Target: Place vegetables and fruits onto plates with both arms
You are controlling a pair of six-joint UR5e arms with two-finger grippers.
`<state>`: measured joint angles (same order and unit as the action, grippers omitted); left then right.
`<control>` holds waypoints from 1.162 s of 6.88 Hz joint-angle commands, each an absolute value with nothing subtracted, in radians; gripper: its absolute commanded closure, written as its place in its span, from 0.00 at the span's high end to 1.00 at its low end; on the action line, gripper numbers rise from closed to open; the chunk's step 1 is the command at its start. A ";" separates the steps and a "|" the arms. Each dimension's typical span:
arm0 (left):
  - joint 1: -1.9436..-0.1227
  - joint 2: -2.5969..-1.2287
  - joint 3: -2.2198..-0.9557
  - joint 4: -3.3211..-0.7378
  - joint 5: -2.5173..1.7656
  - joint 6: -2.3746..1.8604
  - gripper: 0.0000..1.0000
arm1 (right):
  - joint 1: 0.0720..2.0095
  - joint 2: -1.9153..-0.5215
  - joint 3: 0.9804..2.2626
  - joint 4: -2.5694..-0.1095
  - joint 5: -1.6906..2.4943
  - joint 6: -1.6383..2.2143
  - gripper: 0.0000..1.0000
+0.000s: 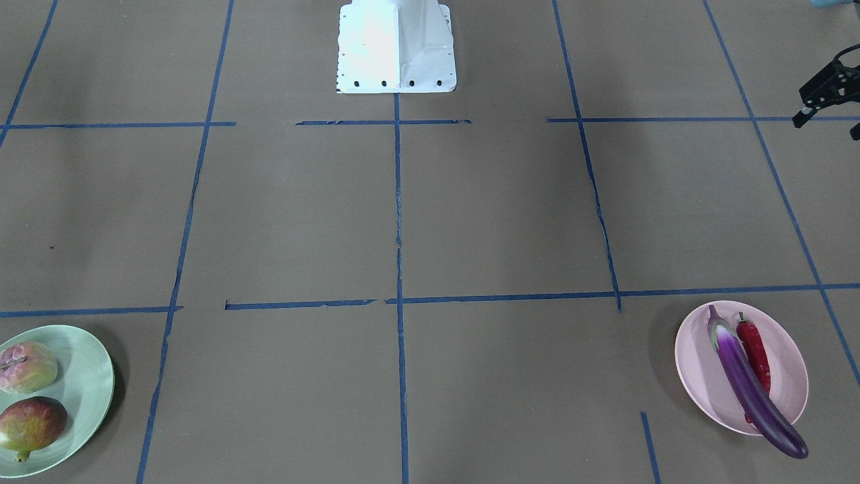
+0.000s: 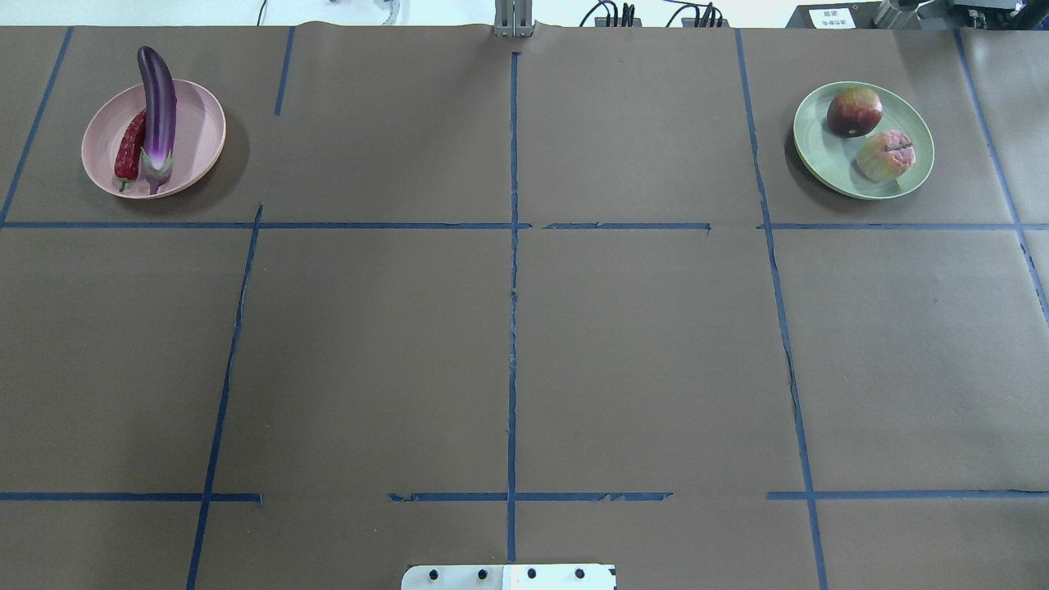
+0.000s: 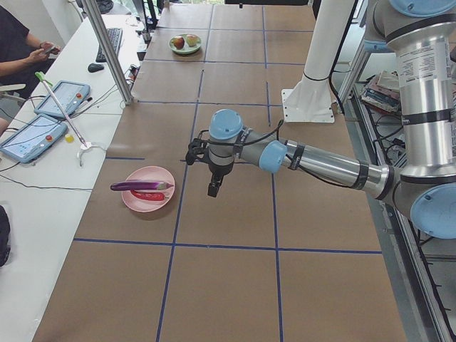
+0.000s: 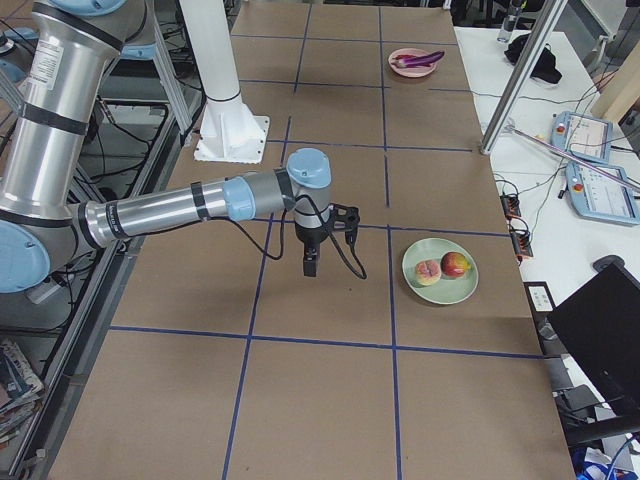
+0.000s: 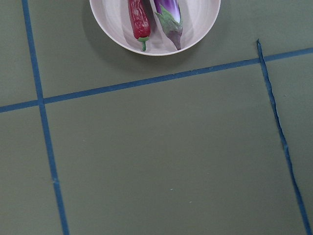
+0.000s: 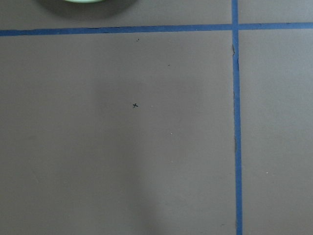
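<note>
The white base (image 1: 396,47) stands at the robot's edge of the brown surface (image 1: 470,222), which is crossed by blue tape lines (image 1: 398,202). Far out from the base, toward the robot's left, lies the pink plate (image 1: 786,363). It carries the eggplant (image 1: 746,383) and the chili (image 1: 756,353) side by side and about touching. The eggplant's leafy end points back toward the base, and its purple tip juts over the rim farthest from the base. The chili lies wholly inside the plate, on the eggplant's outer side, toward the robot's left. Far out from the base, toward the robot's right, lies the green plate (image 1: 80,376) with both fruits on it. The peach (image 1: 27,366) sits on the half nearer the base, and the pomegranate (image 1: 30,423) sits just beside it on the farther half. The left arm (image 3: 320,164) reaches out from the base side. The left tool (image 1: 826,126) hangs above bare surface between the base and the pink plate; its fingers are spread and grasp nothing. The right arm (image 4: 170,215) holds the right tool (image 4: 311,262) pointing down over bare surface between the base and the green plate. I cannot tell whether the right tool is released or clenched.
</note>
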<state>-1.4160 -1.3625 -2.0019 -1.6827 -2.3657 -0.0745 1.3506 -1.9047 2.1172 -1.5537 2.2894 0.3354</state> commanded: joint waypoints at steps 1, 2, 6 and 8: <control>-1.538 -1.365 -1.928 -1.579 -2.362 0.180 1.00 | 1.437 -1.916 2.054 -1.554 2.322 0.188 1.00; -1.574 -1.365 -1.871 -1.582 -2.361 0.187 1.00 | 1.454 -1.916 2.054 -1.554 2.322 0.184 1.00; -1.601 -1.448 -1.920 -1.280 -2.372 0.216 1.00 | 1.462 -1.916 2.036 -1.554 2.370 0.176 1.00; -1.603 -1.436 -1.933 -1.247 -2.370 0.216 1.00 | 1.469 -1.916 2.034 -1.552 2.370 0.176 1.00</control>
<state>-1.6021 -1.4407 -1.9240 -1.2727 -2.3707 0.2162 1.4640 -1.9161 2.0362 -1.5529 2.3675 0.1767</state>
